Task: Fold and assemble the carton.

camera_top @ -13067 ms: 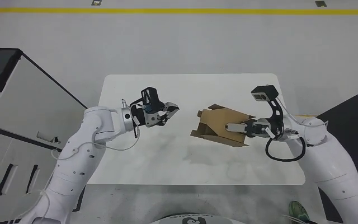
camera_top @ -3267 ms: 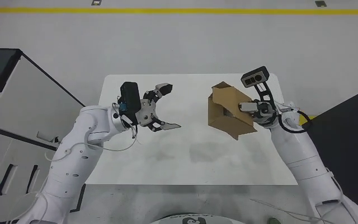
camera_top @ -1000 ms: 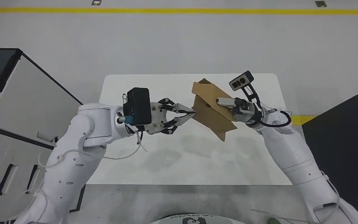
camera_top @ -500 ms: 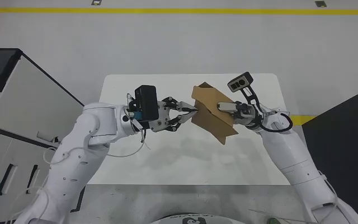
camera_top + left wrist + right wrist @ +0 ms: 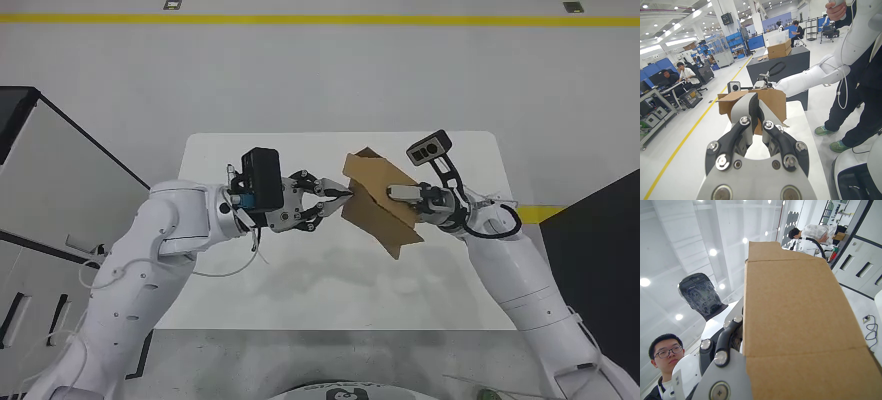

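The brown carton (image 5: 375,195) is partly opened and held above the white table (image 5: 300,290), tilted, between both arms. My right gripper (image 5: 400,191) is shut on the carton's right side panel; in the right wrist view that panel (image 5: 791,313) runs close along one finger (image 5: 730,332). My left gripper (image 5: 343,196) meets the carton's left edge, and its fingertips are pinched together there. From the left wrist, the two fingers (image 5: 742,109) stand nearly touching in front of the carton (image 5: 772,102), with cardboard showing in the thin gap.
A dark cabinet (image 5: 30,150) stands off the table's right side. A yellow line (image 5: 320,19) crosses the floor beyond the table. The tabletop under and in front of the carton is bare.
The right arm lifted the carton a little higher and carried it slightly toward the middle. The left gripper swung over to the carton's left edge, and its fingers closed from wide open.
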Robot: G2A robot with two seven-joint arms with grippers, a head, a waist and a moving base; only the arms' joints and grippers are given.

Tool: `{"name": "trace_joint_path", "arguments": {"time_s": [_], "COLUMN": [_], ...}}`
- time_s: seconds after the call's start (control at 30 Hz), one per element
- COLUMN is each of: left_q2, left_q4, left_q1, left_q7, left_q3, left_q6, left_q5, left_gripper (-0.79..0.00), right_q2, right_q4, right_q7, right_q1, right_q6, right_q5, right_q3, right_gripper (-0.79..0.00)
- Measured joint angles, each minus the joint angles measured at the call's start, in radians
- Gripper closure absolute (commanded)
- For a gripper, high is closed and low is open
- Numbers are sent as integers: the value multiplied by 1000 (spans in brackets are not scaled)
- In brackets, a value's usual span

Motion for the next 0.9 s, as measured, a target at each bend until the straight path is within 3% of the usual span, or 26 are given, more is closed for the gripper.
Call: {"name": "trace_joint_path", "arguments": {"time_s": [0.3,0.9], "left_q2": [8,-3], "left_q4": [0,-6], "left_q1": [19,-8], "left_q7": [-23,22], "left_q3": [-44,17], "left_q6": [12,22], "left_q5": [43,29], "left_gripper": [0,0], "right_q2": [-1,-8], "right_q4": [0,22], "right_q7": [48,53], "right_q1": [-12,8], "right_q6": [12,124], "right_q5": [2,-107], "right_q3": [23,-21], "right_gripper": [0,0]}}
